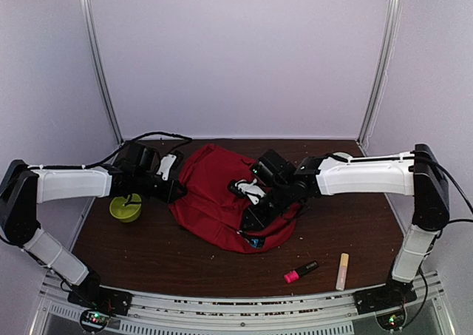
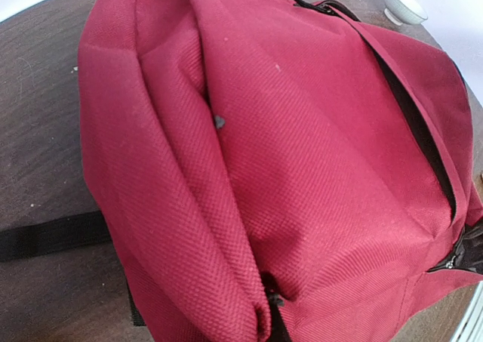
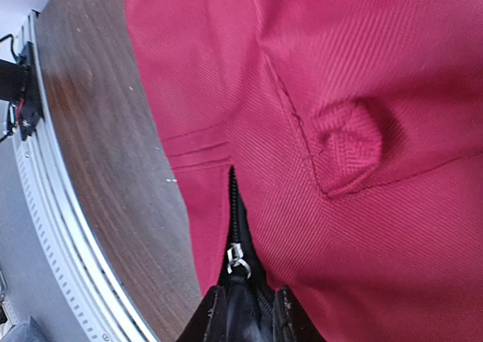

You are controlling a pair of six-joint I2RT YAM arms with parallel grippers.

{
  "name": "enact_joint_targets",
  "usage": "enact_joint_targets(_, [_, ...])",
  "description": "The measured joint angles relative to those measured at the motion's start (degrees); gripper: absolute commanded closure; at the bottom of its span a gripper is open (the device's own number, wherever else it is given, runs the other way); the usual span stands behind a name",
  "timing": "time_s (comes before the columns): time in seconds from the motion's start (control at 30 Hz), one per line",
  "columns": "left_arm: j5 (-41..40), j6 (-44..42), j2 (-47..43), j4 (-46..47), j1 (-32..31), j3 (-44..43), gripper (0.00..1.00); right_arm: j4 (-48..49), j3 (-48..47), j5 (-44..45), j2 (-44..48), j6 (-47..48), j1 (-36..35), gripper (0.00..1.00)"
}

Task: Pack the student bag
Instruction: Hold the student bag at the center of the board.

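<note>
Student bag [image 1: 207, 202], one, pink highlighter [image 1: 301, 272], yellow highlighter [image 1: 343, 271]

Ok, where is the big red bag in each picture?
Top external: red bag lies in the middle of the brown table.
Left wrist: red bag fills most of the picture, close up.
Right wrist: red bag covers the right side, zipper near the bottom.
Shared landmark: the brown table shows in all three.

green cup [image 1: 126, 208], pink highlighter [image 1: 301, 271], yellow marker [image 1: 343, 271]
</note>
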State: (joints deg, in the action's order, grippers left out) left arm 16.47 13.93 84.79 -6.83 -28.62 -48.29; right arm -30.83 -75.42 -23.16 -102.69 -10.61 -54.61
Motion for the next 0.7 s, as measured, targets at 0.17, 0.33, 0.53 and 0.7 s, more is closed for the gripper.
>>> enact_joint_targets(0.17, [0.0, -0.1, 0.0, -0.4, -0.1, -0.2, 1.0, -0.8, -0.3, -0.1, -4.2, 0.3, -0.2, 0.73])
enact_joint_targets(0.33, [0.0, -0.2, 0.0, -0.6, -0.3, -0.2, 1.0, -1.6, -0.4, -0.5, -6.0, 1.2, -0.8, 0.67])
enact_joint_targets(0.53, [0.0, -0.1, 0.0, -0.6, -0.4, -0.2, 1.0, -1.3, -0.4, -0.9, -6.1, 1.5, -1.6, 0.83])
enact_joint_targets(0.7, [0.0, -0.1, 0.0, -0.5, -0.4, -0.2, 1.0, -0.8, -0.2, -0.9, -6.6, 1.2, -2.3, 1.0])
